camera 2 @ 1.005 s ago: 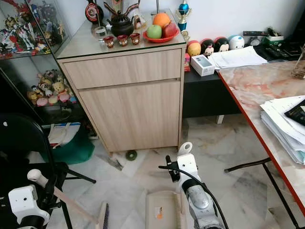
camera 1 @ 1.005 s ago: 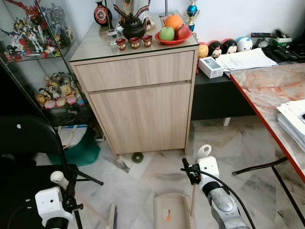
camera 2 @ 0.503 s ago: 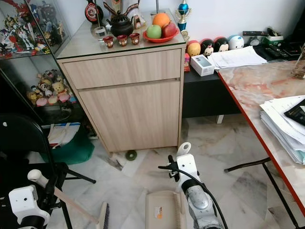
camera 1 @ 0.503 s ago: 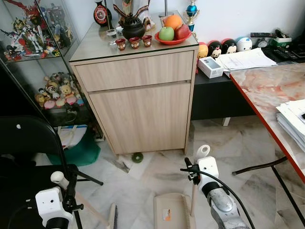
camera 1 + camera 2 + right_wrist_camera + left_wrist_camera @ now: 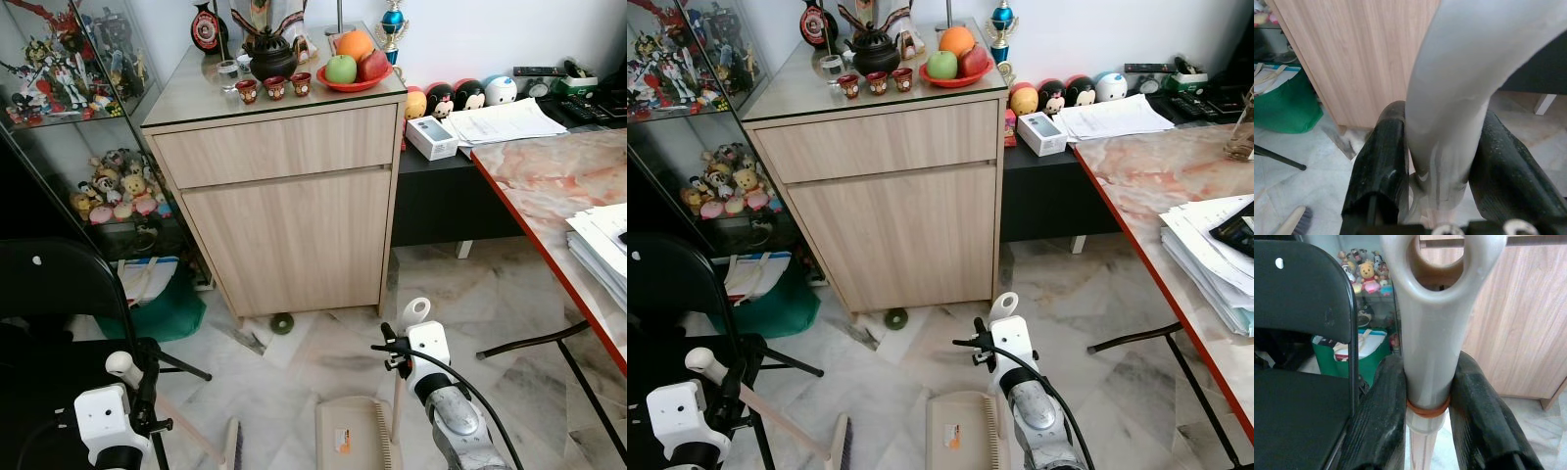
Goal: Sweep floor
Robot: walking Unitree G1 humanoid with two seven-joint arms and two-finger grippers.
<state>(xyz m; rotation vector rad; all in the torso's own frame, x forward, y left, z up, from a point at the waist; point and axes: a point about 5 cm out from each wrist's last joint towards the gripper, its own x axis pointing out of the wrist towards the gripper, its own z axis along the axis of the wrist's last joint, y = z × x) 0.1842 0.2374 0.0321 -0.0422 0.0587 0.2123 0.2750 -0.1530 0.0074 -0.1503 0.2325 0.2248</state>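
Two grippers sit low at the near edge of the scene, each clamped on a cleaning tool. The left gripper [image 5: 1425, 406] has its black fingers [image 5: 1378, 421] pressed tight against the pale broom handle [image 5: 1430, 342], whose looped end rises above them; the broom's dark bristles [image 5: 839, 439] rest on the floor beside it. The right gripper [image 5: 1442, 176] squeezes the grey dustpan handle [image 5: 1459, 98] between its two fingers [image 5: 1378, 166], and the beige dustpan [image 5: 351, 436] lies flat on the floor just left of that arm.

One black folding chair [image 5: 54, 294] stands at the robot's left, next to the left arm. The floor [image 5: 490, 304] is pale marble tile with grey veining. A small dark round object [image 5: 282, 322] lies on the tiles at the foot of the cabinet.

One wooden cabinet [image 5: 289, 206] stands ahead with a glass top. On it are one dark teapot [image 5: 273, 59], three small red cups [image 5: 273, 86] and one red plate [image 5: 355, 80] bearing three fruits. A green bag [image 5: 162, 304] sits on the floor to its left, below a glass case of figurines [image 5: 59, 59]. To the right, a marble-patterned table [image 5: 558, 186] with a red edge carries one stack of papers [image 5: 600, 245]. A low black shelf [image 5: 441, 196] behind holds a white box [image 5: 432, 137], loose papers and four round figures [image 5: 460, 96].
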